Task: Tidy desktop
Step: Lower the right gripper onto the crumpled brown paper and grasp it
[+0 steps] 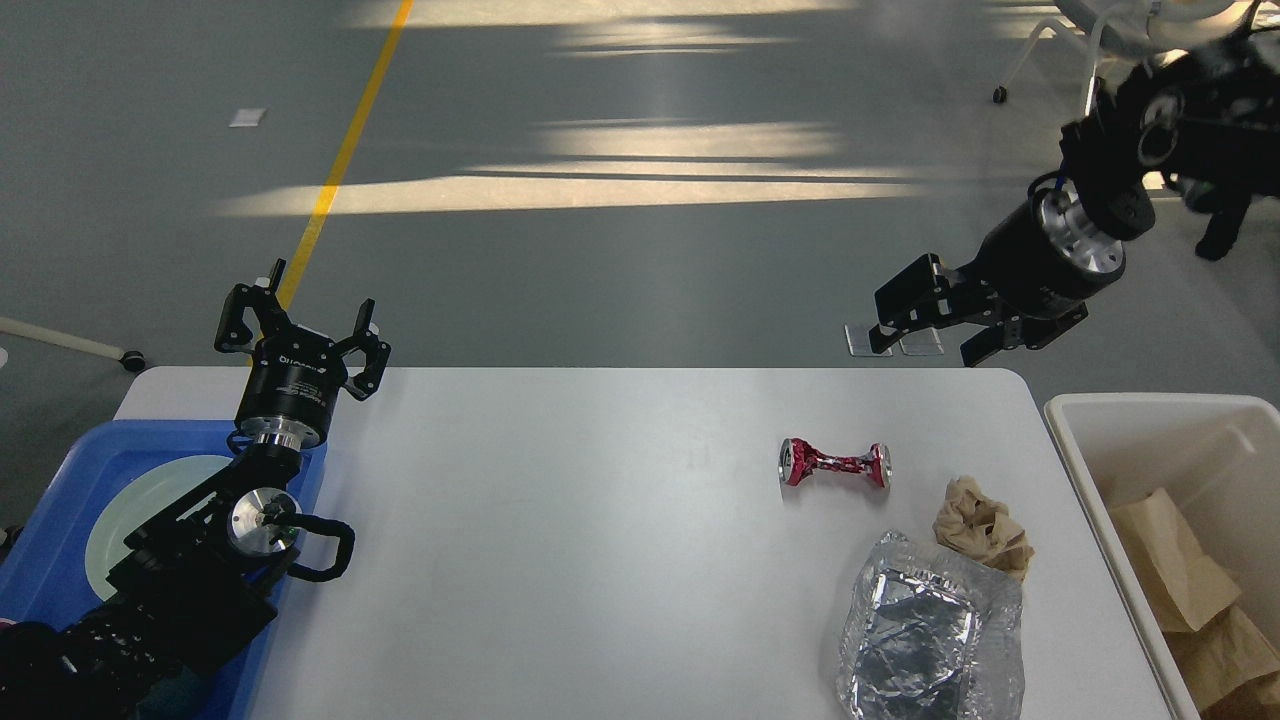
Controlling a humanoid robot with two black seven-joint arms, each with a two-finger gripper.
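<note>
Our table (600, 520) is a broad white slab with rounded corners and a smooth, plain top, filling the lower middle of our view between a blue tray (60, 480) at its left end and an off-white bin (1100, 420) off its right edge. Toward its right side lie a crushed red can (833, 464), a crumpled brown paper wad (982, 527) and a dented foil tray (930, 640). Our left hand (300, 325) hovers spread and empty above the far left corner, and our right hand (925, 325) hangs spread, holding nothing, beyond the far right edge.
</note>
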